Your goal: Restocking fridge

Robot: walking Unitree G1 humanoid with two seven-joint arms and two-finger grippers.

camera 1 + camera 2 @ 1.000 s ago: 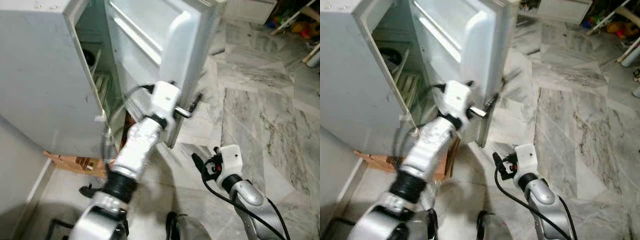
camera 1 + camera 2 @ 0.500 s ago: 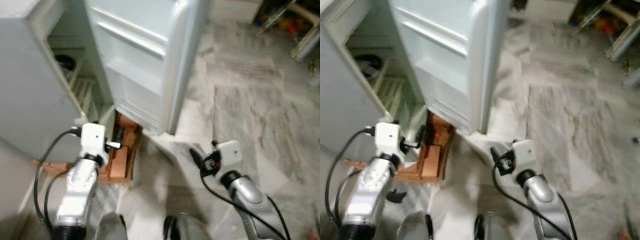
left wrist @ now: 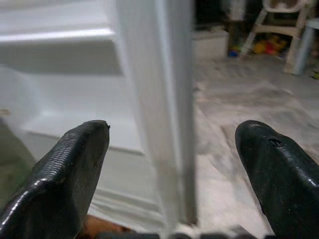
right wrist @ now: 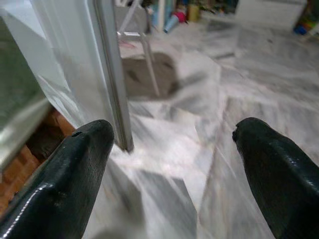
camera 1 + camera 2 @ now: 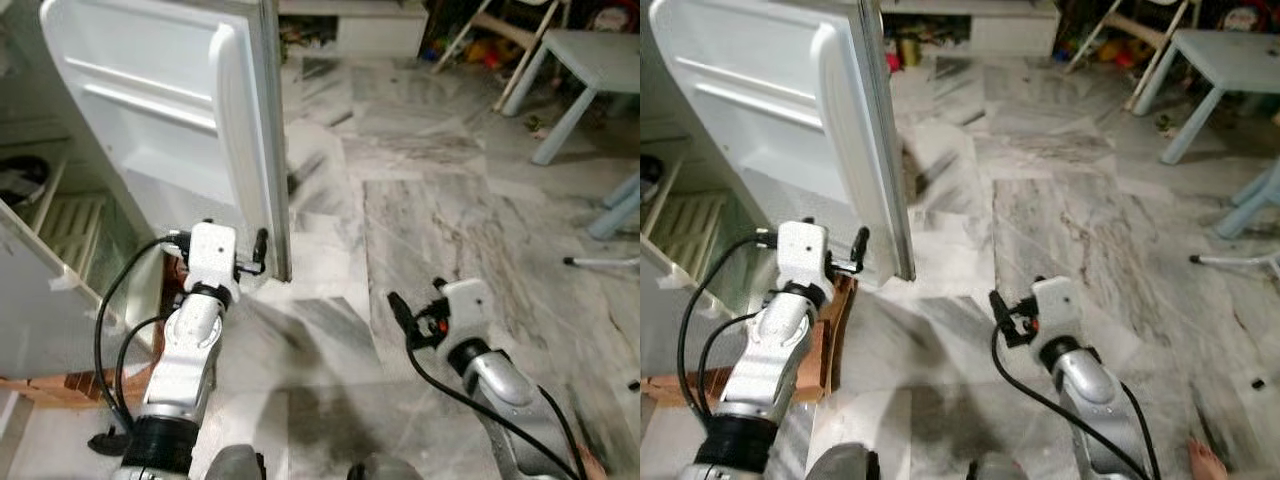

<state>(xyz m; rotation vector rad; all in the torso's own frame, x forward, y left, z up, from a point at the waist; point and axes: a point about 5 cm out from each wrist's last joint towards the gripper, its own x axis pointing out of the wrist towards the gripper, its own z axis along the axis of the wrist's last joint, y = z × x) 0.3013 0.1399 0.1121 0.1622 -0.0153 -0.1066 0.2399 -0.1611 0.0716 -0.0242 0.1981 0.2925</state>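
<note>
White fridge door (image 5: pixel 170 120), grey-veined marble floor (image 5: pixel 430 200) — pale blue table (image 5: pixel 590 60), reddish-brown bricks (image 5: pixel 830 330).

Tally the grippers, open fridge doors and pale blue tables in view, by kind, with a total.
Grippers: 2, the left gripper and the right gripper
Open fridge door: 1
Pale blue table: 1
Total: 4

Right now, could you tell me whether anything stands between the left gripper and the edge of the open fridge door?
Nothing visible does. The left gripper is open, with the fridge door edge straight ahead between its fingers, not yet touching.
</note>
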